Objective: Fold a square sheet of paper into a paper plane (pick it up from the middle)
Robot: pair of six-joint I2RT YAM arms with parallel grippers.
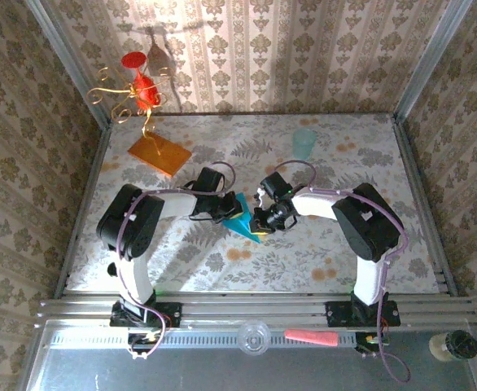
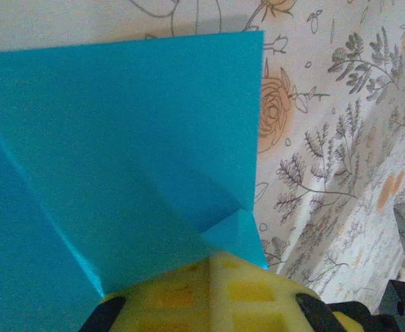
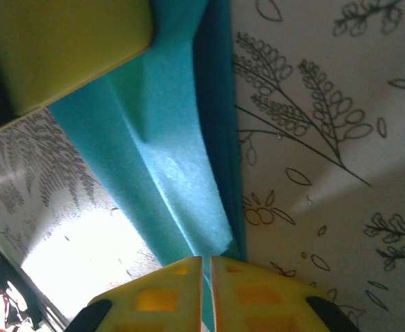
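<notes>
The teal-blue square sheet of paper (image 1: 245, 222) is folded into a pointed, creased shape and lies on the middle of the table between both grippers. My left gripper (image 1: 229, 210) is shut on its left side. In the left wrist view the paper (image 2: 119, 138) spreads out from my yellow fingertips (image 2: 213, 266), with a small folded corner beside them. My right gripper (image 1: 260, 218) is shut on the right side. In the right wrist view a folded band of the paper (image 3: 175, 159) runs into my closed gripper (image 3: 206, 266), and a left finger (image 3: 64, 48) sits at the top left.
An orange slab (image 1: 159, 153) lies at the back left, below a red and gold wire ornament (image 1: 137, 91). A pale mint cup (image 1: 304, 143) stands at the back right. A pink object (image 1: 310, 336) rests on the front rail. Patterned walls enclose the table.
</notes>
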